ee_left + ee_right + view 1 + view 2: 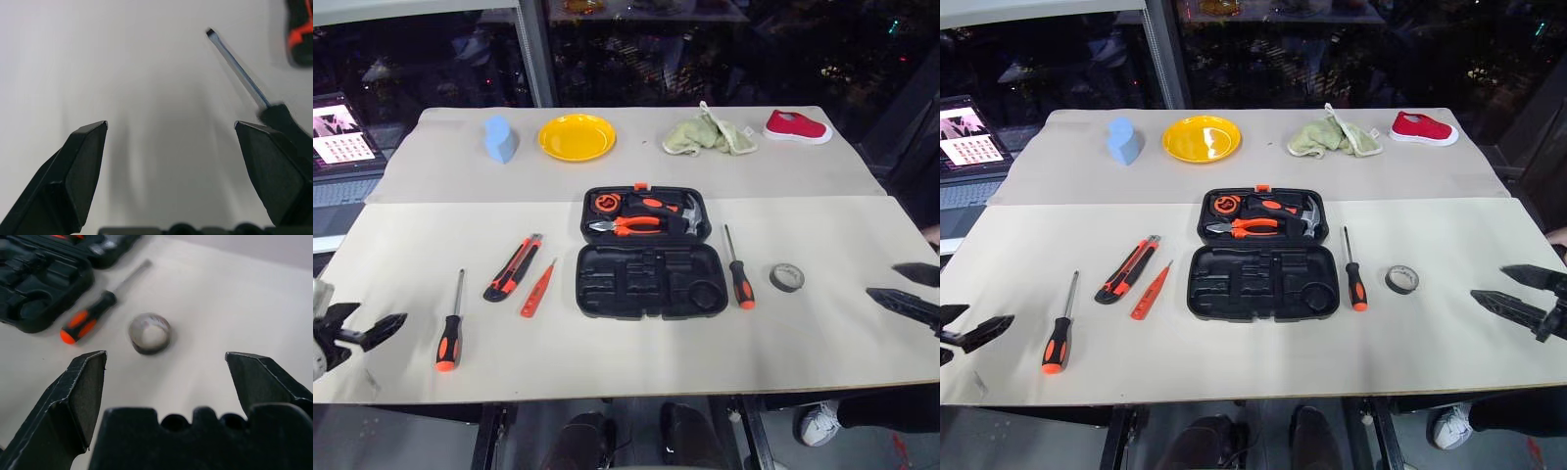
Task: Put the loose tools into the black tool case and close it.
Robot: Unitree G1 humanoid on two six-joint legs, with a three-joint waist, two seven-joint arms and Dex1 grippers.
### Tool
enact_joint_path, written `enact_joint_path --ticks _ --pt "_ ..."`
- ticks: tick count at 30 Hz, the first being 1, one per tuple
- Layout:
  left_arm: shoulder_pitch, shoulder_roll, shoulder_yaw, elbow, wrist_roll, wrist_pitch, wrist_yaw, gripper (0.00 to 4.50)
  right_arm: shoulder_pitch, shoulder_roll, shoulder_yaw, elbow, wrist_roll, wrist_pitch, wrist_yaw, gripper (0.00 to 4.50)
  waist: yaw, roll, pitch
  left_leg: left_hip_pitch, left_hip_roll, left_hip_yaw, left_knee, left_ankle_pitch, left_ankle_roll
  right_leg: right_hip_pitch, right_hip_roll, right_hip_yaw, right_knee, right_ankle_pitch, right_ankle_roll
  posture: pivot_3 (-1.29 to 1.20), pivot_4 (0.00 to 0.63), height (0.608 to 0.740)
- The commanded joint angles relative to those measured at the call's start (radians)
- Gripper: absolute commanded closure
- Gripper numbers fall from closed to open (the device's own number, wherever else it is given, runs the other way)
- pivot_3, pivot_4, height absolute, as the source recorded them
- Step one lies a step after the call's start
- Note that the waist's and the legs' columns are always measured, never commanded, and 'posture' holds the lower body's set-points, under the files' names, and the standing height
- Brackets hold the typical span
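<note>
Both hands hang wide open and empty: left hand (362,333) at lower left beside a screwdriver (449,339), right hand (906,294) at right near the tape roll (787,277). The case (646,255) lies open mid-frame. The low roll could skid on the surface if pinched off-centre.

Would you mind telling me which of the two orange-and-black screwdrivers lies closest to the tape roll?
The screwdriver just right of the open case; the tape roll sits beside it. The other screwdriver lies far left.
</note>
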State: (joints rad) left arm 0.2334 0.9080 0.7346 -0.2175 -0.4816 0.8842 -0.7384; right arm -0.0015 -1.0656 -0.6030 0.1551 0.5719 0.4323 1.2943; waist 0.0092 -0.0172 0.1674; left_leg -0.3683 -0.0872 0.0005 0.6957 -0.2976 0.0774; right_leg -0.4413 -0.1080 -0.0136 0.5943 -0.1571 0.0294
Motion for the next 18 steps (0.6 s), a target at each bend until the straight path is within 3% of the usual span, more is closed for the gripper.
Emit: enact_joint_path --ticks 1,7,11,18 --pt "-0.089 0.014 -0.017 -0.153 -0.113 0.324 0.093 0.02 -0.041 0.010 0.017 -0.251 0.130 0.102 -0.027 0.00 -0.002 0.000 0.000 0.000 0.000 0.000 0.000 0.000 0.000 0.000 0.000 0.000 0.000 0.000 0.000 0.00 0.150 0.740" --pt "-0.222 -0.001 -0.082 -0.290 -0.169 0.709 0.203 0.02 -0.083 0.053 0.127 -0.580 0.289 0.204 -0.087 0.00 0.002 -0.001 0.001 0.000 0.000 -0.002 -0.001 0.005 -0.009 -0.001 0.003 -0.001 0.000 0.001 -0.002 0.00 0.150 0.740" --pt "-0.217 0.007 -0.113 -0.277 -0.179 0.730 0.272 0.02 -0.124 0.095 0.225 -0.718 0.352 0.219 -0.134 0.00 0.002 -0.002 0.001 -0.001 -0.001 -0.002 -0.001 0.005 -0.009 -0.001 0.003 0.000 0.000 0.001 -0.002 0.00 0.150 0.740" --pt "-0.184 -0.048 -0.167 -0.279 -0.212 0.730 0.334 0.02 -0.222 0.156 0.353 -0.762 0.343 0.196 -0.187 0.00 0.005 -0.003 0.001 0.000 -0.002 -0.002 -0.001 0.005 -0.010 0.000 0.001 0.000 0.000 0.001 -0.002 0.00 0.150 0.740"
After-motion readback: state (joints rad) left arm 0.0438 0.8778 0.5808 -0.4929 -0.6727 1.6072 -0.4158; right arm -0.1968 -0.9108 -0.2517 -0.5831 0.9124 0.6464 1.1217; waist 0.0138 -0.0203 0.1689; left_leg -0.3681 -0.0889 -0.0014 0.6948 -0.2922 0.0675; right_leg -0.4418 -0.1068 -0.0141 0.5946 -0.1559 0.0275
